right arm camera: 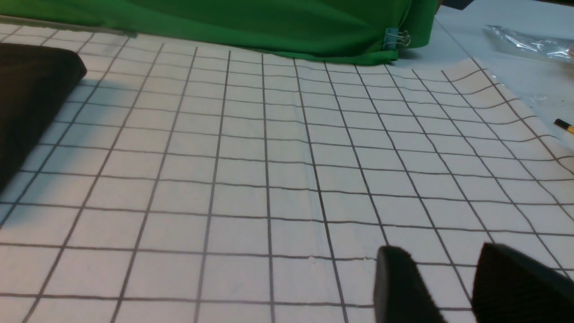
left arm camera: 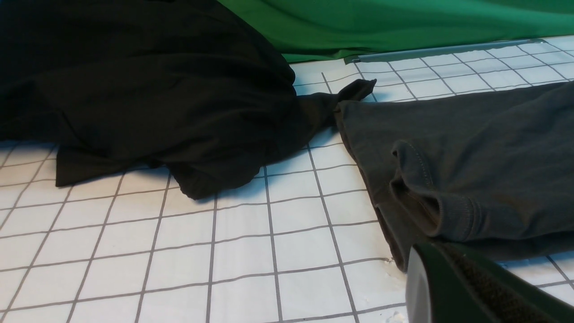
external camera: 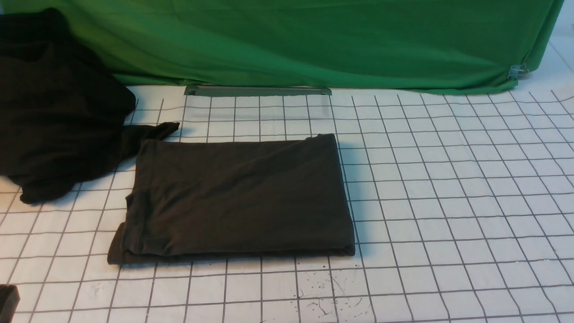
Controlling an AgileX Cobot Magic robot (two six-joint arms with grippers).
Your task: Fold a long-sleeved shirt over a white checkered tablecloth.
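White checkered tablecloth (external camera: 448, 188), folded long-sleeved shirt (external camera: 237, 197) just beside left end effector (left arm camera: 453, 287)

shirt (external camera: 237, 197) folded, centre on tablecloth (external camera: 448, 188); garment heap (external camera: 54, 112) behind-left, touching | backdrop cloth (external camera: 314, 40) behind

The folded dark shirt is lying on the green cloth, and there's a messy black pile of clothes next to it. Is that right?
Not quite. The folded shirt lies on the white checkered tablecloth, not on the green cloth, which hangs behind it at the back. The front view shows this plainly. The rest is right: a messy black pile of clothes sits next to the shirt.
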